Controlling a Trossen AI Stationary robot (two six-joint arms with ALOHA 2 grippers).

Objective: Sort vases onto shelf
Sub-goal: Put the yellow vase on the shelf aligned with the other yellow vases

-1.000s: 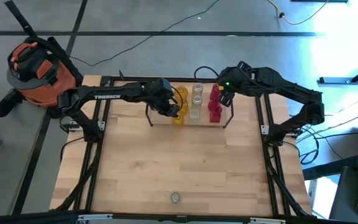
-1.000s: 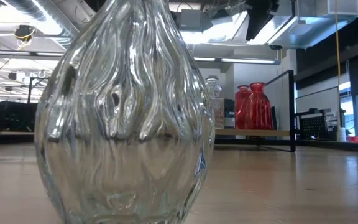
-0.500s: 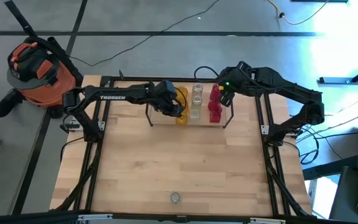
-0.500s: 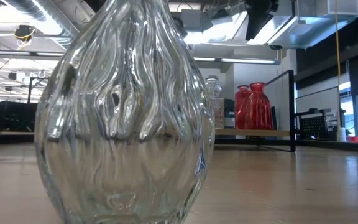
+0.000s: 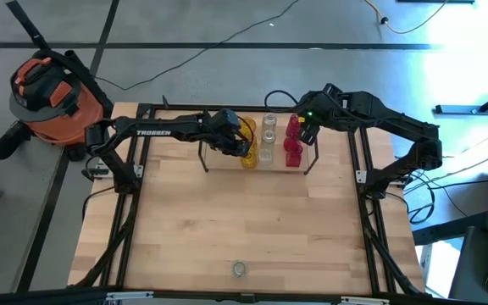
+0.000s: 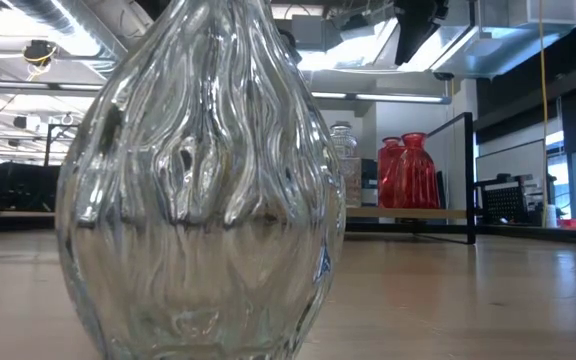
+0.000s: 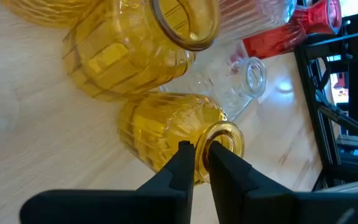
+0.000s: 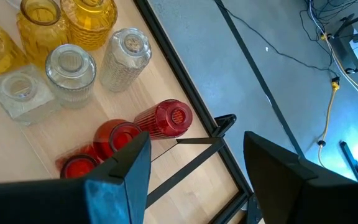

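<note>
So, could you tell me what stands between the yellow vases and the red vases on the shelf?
In the high view, a column of clear vases stands between the yellow vases and red vases on the shelf.

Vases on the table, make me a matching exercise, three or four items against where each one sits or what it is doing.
Items:
1. yellow vases
2. red vases
3. lone clear vase
4. left claw

Places or states:
A. right end of the shelf
B. near table edge, away from the shelf
C. pinching a yellow vase's rim
D. left part of the shelf

Pairs: 1-D, 2-A, 3-B, 4-C
</note>
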